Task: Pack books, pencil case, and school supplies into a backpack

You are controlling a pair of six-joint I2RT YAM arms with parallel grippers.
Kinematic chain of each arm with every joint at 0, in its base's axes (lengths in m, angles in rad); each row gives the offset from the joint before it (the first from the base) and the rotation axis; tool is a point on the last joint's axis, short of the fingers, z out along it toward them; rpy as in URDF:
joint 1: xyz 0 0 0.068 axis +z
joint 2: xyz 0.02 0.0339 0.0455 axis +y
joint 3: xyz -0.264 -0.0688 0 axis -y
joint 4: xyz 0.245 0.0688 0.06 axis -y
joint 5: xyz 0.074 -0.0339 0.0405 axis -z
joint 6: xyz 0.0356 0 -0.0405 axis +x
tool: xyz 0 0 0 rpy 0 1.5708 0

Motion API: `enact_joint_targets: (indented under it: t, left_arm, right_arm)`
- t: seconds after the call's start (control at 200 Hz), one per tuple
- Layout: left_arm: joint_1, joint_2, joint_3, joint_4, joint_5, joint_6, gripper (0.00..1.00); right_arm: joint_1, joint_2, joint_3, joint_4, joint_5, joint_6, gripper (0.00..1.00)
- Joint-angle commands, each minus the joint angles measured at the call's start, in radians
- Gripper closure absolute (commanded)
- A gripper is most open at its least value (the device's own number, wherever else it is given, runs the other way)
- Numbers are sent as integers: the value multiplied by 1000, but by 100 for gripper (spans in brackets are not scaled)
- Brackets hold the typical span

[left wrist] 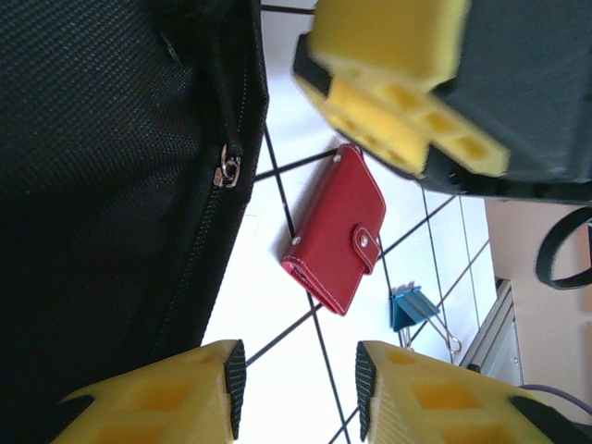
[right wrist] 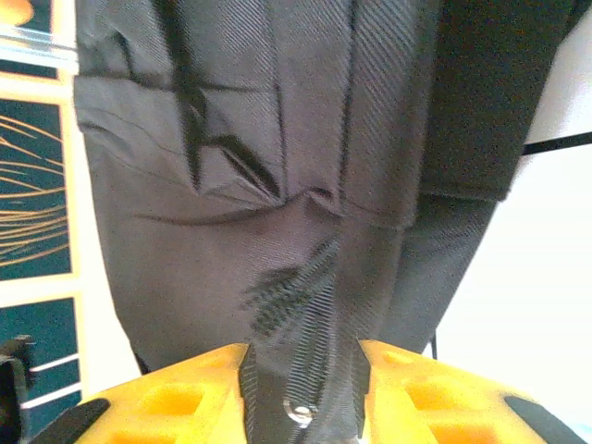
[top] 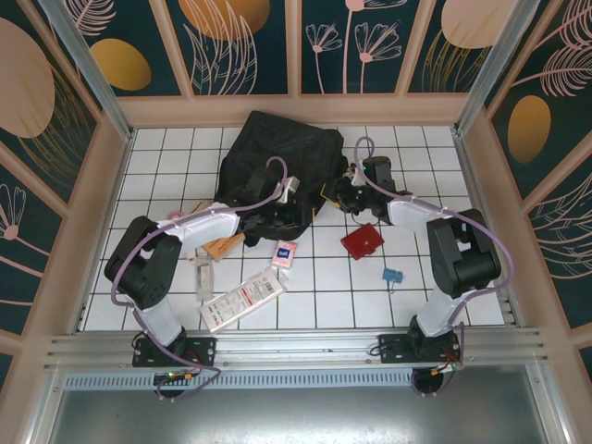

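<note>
Closest in, my left hand (left wrist: 301, 393) hovers over bare worktop (top: 333, 296) right beside the backpack's zipped edge. Its two yellow fingers are spread, with nothing between them. My right hand (right wrist: 303, 388) has its fingers just as far apart, but backpack fabric and a small metal zip pull fill the gap. I cannot tell whether they are actually pinching it.

The backpack (top: 277, 153) is the big black heap at the far middle of the worktop, and both my hands are at its near edge. The zip I can see from my left wrist looks closed, and I see no opening.

Everything else lies out on the tiles:
- A long white packet (top: 242, 298) is near my left base.
- The orange-brown book (top: 222, 246) is partly under my left arm.
- A red wallet (left wrist: 333, 240) lies between the backpack and my right arm.
- The little pink box (top: 285, 252) is in the middle.
- The teal clip (top: 393, 275) lies just beyond the wallet, towards my right base.
- The clear tube (top: 203, 276) is beside the white packet.

I judge the task is barely begun. Nothing looks packed, the bag still needs opening, and each item still has to be carried in.
</note>
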Motion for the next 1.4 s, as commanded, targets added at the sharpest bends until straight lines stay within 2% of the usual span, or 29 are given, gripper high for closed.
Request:
enact_joint_targets:
  t: [0.0,0.21,0.325,0.555,0.816,0.896,1.031,1.096,1.261,1.396]
  left_arm:
    - [-5,-19,-61,39,25,-18,60]
    - [-5,-3,-85,85,31,-31,61]
    - [-5,-27,-75,64,-2,-9,60]
    - [-5,-44,-79,59,-9,-14,61]
    - [-5,-53,-98,74,-7,-21,61]
    - [-5,-52,-97,74,-8,-22,61]
    - [-5,-50,-98,76,-12,-20,61]
    - [-6,-49,-98,76,-17,-20,61]
    - [-5,-49,-121,84,-19,-27,62]
    - [-5,-63,-134,80,-34,-24,63]
  right_arm:
    - [-1,-64,-34,81,12,55,64]
    - [18,-51,-31,-9,52,43,63]
    - [31,-46,-44,-33,74,44,63]
    - [72,-9,-62,51,45,93,62]
    - [58,76,-16,86,55,86,65]
    - [57,93,-3,85,57,84,70]
    - [51,95,-16,101,66,92,90]
    - [46,84,-42,150,60,107,100]
    - [38,50,-157,455,2,186,100]
    - [32,66,-246,795,-76,304,100]
